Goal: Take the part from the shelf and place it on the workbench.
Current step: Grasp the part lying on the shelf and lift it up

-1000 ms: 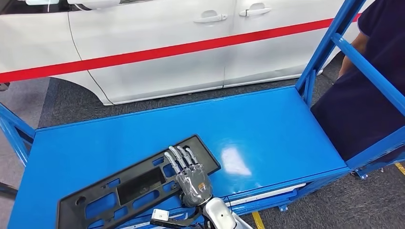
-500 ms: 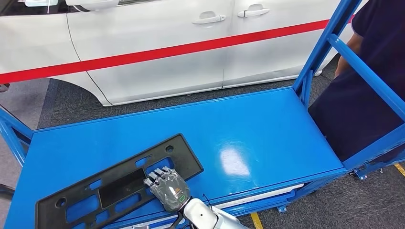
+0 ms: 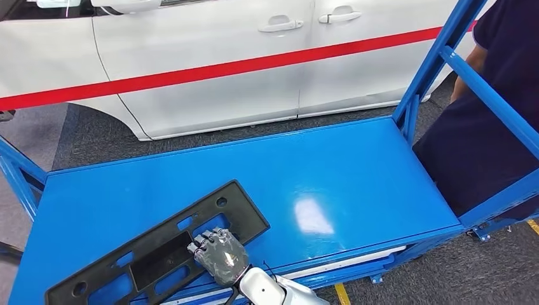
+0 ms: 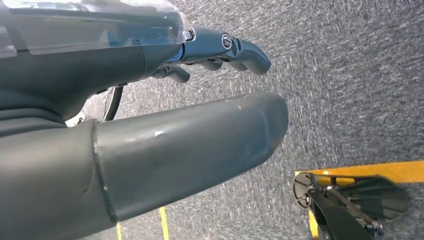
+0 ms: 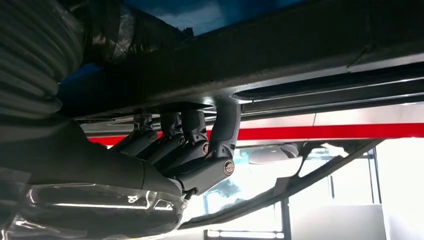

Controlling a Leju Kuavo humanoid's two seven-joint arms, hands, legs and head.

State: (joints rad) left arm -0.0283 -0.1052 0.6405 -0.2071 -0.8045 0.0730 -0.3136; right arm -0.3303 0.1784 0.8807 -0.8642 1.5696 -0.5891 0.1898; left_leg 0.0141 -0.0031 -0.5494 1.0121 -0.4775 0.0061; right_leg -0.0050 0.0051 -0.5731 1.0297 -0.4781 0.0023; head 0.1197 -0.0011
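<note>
The part (image 3: 143,257) is a long black plastic panel with several cut-outs. It lies slanted on the blue shelf top (image 3: 330,171), near the front left edge. My right hand (image 3: 219,255) sits at the panel's near side, its fingers curled into one of the openings. In the right wrist view the fingers (image 5: 192,135) hook over a bar of the black part (image 5: 280,55), gripping it. My left hand (image 4: 165,145) hangs over grey carpet, thumb apart from the fingers, holding nothing.
A white car (image 3: 191,57) with a red stripe stands behind the shelf. A person in dark clothes (image 3: 489,114) stands at the right end, behind the slanted blue frame post (image 3: 432,63). A yellow floor line (image 4: 370,170) runs under my left hand.
My right hand's fingers went from stretched flat on the panel to curled into an opening. The panel has slid left and toward the front edge with the hand.
</note>
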